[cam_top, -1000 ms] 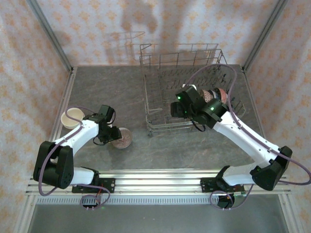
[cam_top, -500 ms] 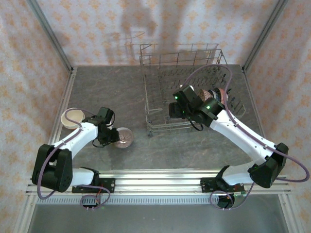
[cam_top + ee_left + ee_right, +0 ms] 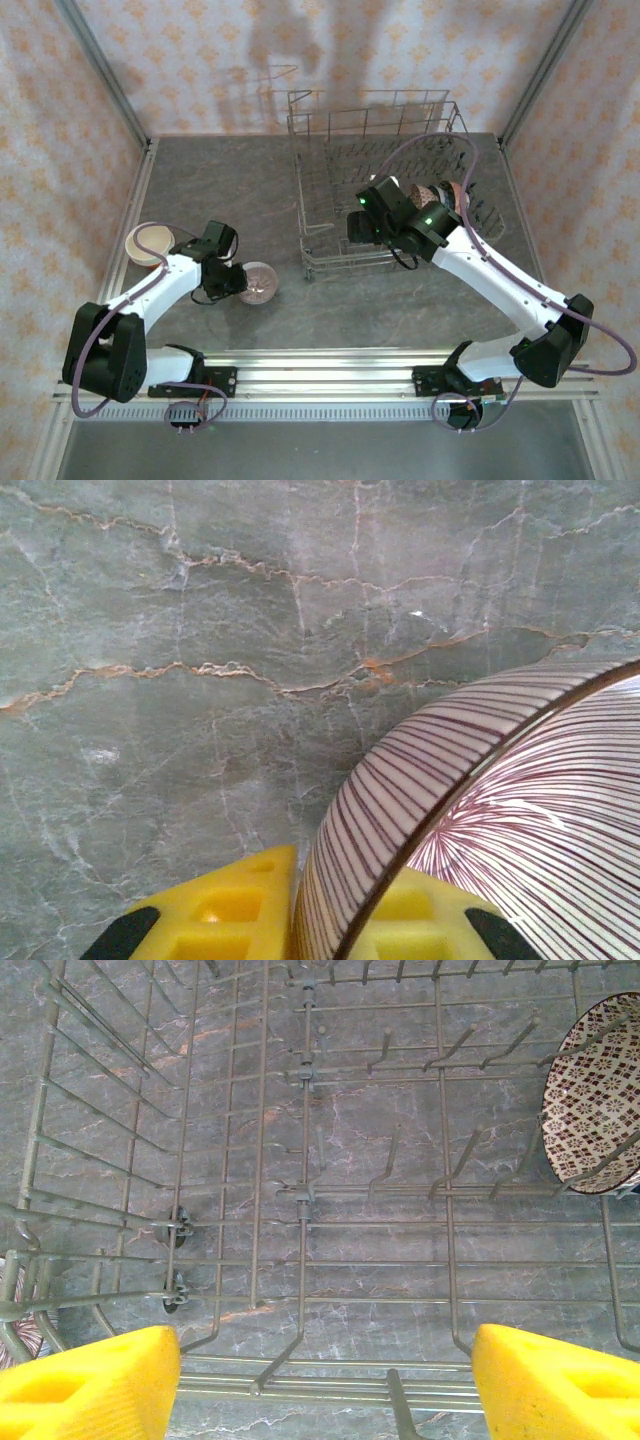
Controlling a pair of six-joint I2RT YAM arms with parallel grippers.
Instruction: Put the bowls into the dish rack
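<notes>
A pinkish bowl [image 3: 260,284] with fine dark red stripes sits on the table left of the dish rack [image 3: 300,200]. My left gripper [image 3: 236,282] is shut on its near rim. In the left wrist view the striped bowl [image 3: 520,810] has its wall pinched between the yellow fingers [image 3: 235,905], one outside and one inside. A cream bowl [image 3: 147,243] rests at the far left. My right gripper [image 3: 365,226] hovers open over the rack's front part; its fingers [image 3: 90,1380] stand wide apart above the rack's wires [image 3: 303,1190]. A brown patterned bowl [image 3: 595,1090] stands on edge between tines.
Patterned bowls [image 3: 442,194] stand in a row in the rack's right half, close to the right arm's forearm. The rack's tall wire back [image 3: 370,110] rises against the rear wall. Marble table surface [image 3: 220,190] lies open left of the rack.
The left gripper's jaws have closed onto the striped bowl's rim, and the bowl has slid slightly right. The right arm shifted slightly early on and now holds still.
</notes>
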